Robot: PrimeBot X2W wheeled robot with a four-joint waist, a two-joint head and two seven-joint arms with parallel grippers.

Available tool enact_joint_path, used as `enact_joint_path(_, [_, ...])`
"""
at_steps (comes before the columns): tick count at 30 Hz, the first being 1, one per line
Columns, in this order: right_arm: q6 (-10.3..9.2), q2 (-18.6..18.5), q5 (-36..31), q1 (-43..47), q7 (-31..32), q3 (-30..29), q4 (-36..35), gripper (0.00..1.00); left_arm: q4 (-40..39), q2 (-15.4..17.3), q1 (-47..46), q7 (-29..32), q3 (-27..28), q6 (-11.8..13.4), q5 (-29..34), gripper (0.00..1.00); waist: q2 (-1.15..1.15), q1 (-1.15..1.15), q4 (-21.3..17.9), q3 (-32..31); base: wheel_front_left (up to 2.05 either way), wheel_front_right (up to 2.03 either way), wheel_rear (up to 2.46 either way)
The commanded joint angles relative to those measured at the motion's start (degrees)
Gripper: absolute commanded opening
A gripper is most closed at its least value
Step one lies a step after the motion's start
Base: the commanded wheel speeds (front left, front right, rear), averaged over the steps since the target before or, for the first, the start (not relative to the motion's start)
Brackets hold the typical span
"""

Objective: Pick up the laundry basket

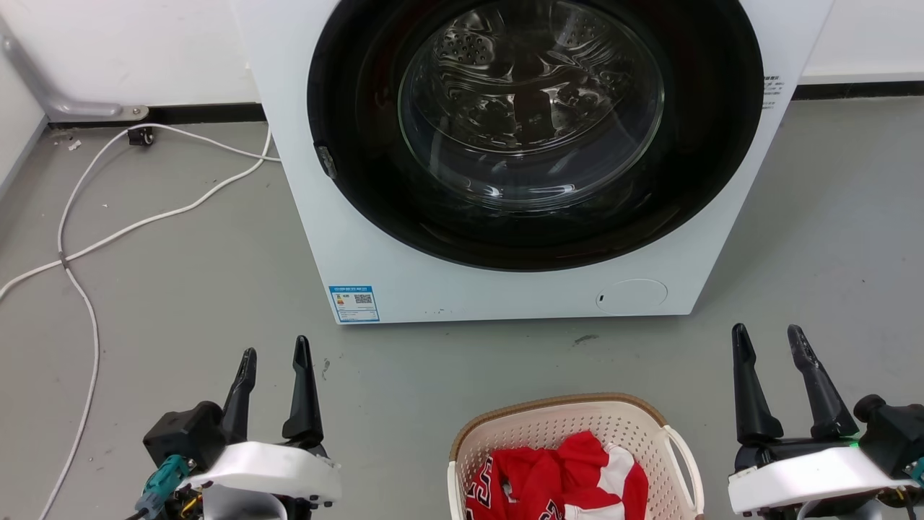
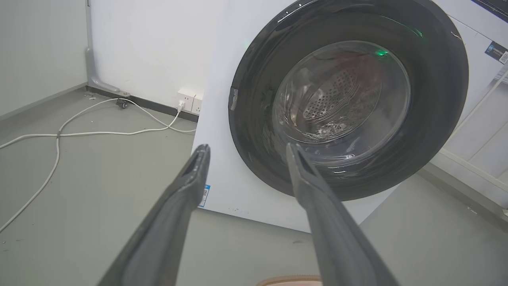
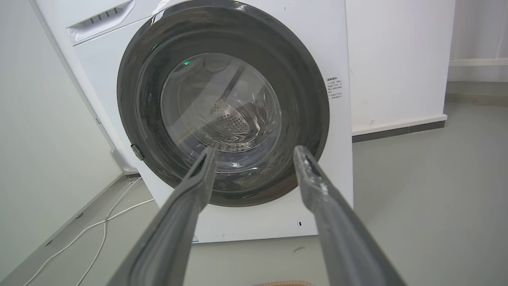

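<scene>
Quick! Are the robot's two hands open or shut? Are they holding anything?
Left gripper: open, holding nothing.
Right gripper: open, holding nothing.

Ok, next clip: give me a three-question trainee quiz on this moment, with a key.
1. True or false: the left gripper is shut on the laundry basket.
2. What lies in the basket? A) red and white clothing B) blue towels C) nothing
3. Fill in: the basket stands on the floor in front of the ____.
Key: 1 false, it and the right gripper are both open, holding nothing; 2 A; 3 washing machine.
</scene>
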Motion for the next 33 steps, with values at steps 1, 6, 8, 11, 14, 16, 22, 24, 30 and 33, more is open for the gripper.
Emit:
enact_joint_path(1, [0.01,-0.3,-1.6,0.3,-0.5,-0.1,-0.9,1.0,-0.7,0.2,0.3,-0.6,-0.1,0.3,1.7,1.0,0.0,0.0,0.0,0.0,0.0,0.0,0.0])
enact_joint_path(6, [0.0,-0.3,-4.3,0.7,-1.2,-0.1,-1.3,1.0,-0.8,0.2,0.5,-1.3,-0.5,0.3,4.2,1.0,0.0,0.0,-0.1,-0.1,0.0,0.0,0.0])
enact_joint_path(8, [0.0,-0.3,-5.2,0.9,-1.4,0.0,-1.5,1.0,-0.8,0.2,0.7,-1.6,-0.7,0.3,5.0,1.0,0.0,0.0,-0.1,-0.1,0.0,0.0,0.0])
enact_joint_path(11, [0.0,-0.3,-6.7,1.0,-1.8,0.2,-1.7,1.0,-0.8,0.2,0.8,-2.0,-0.8,0.1,6.3,1.0,0.0,0.0,-0.1,-0.1,0.0,0.0,0.0])
enact_joint_path(14, [0.0,-0.3,-7.9,1.1,-2.2,0.3,-1.8,1.0,-0.8,0.2,1.0,-2.3,-0.9,0.0,7.5,1.0,0.0,0.0,-0.1,-0.1,0.0,0.0,0.0])
enact_joint_path(16, [0.0,-0.3,-8.4,1.4,-2.4,0.5,-1.8,1.0,-0.8,0.2,1.1,-2.5,-1.0,0.0,8.3,1.0,0.0,0.0,-0.1,-0.1,0.0,0.0,0.0])
enact_joint_path(22, [0.0,-0.3,-9.7,1.8,-3.0,0.3,-1.6,1.0,-0.4,0.2,1.5,-3.1,-1.1,-0.2,10.4,1.0,0.0,0.0,-0.1,-0.2,0.0,0.0,0.0])
enact_joint_path(24, [0.0,-0.3,-10.4,1.9,-3.3,0.3,-1.5,1.0,-0.3,0.2,1.6,-3.3,-1.1,-0.2,11.2,1.0,0.0,0.0,-0.1,-0.3,0.0,0.0,0.0])
enact_joint_path(30, [0.0,-0.3,-12.3,2.4,-3.9,0.6,-1.6,1.0,0.1,0.2,1.8,-4.1,-1.5,0.1,13.5,1.0,0.0,0.0,0.0,-0.3,0.0,0.0,0.0])
enact_joint_path(33, [0.0,-0.3,-12.5,2.5,-4.2,0.5,-1.6,1.0,0.2,0.2,1.9,-4.3,-1.7,0.2,14.7,1.0,0.0,0.0,0.0,-0.3,0.0,0.0,0.0])
